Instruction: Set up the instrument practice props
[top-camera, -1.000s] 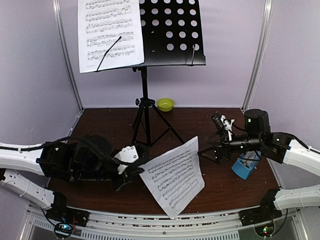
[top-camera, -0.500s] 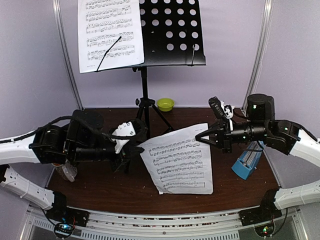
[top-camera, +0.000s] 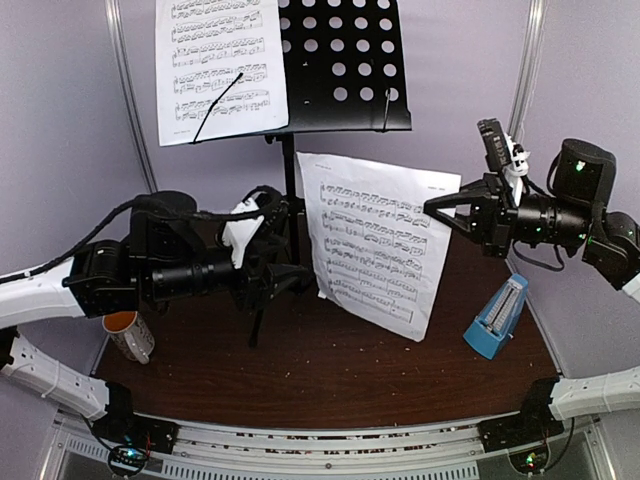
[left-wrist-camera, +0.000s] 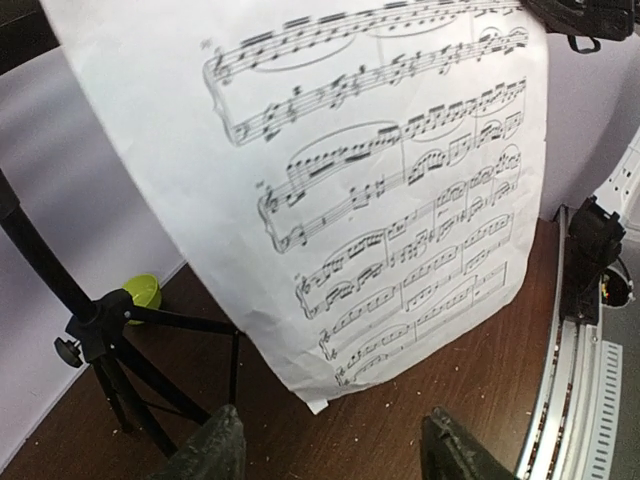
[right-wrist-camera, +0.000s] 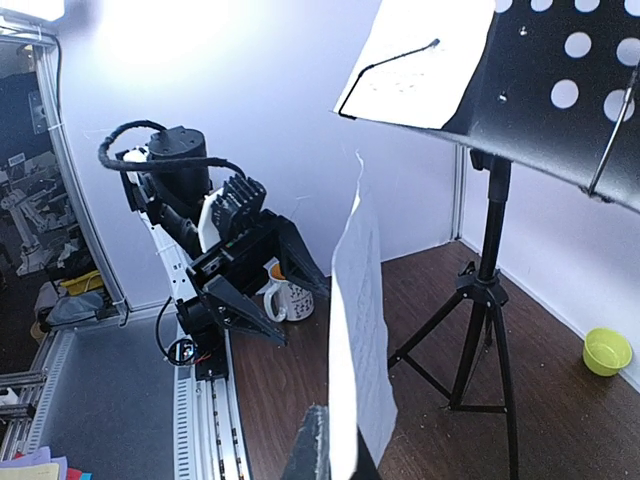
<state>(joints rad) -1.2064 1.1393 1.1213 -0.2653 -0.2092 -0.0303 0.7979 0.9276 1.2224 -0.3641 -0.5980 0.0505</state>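
The black music stand (top-camera: 340, 60) rises at the back, with one sheet-music page (top-camera: 220, 65) on the left half of its hole-punched desk. A second page (top-camera: 380, 240) hangs upright in the air below the desk. My right gripper (top-camera: 432, 205) is shut on that page's upper right edge. The right wrist view shows this page (right-wrist-camera: 360, 330) edge-on between my right gripper's (right-wrist-camera: 335, 450) fingers. My left gripper (top-camera: 290, 265) stands open just left of the page. Nothing lies between my left gripper's (left-wrist-camera: 335, 445) jaws, and the page (left-wrist-camera: 380, 180) hangs beyond them. The blue metronome (top-camera: 497, 320) stands at the table's right.
A white-and-orange mug (top-camera: 130, 335) sits at the table's left edge under my left arm. A lime-green bowl (left-wrist-camera: 143, 291) lies by the back wall behind the stand's tripod legs (left-wrist-camera: 110, 320). Purple walls close in the back and both sides.
My right gripper took the loose page and lifted it up and right until it hangs upright. My left gripper let go of the page and opened.
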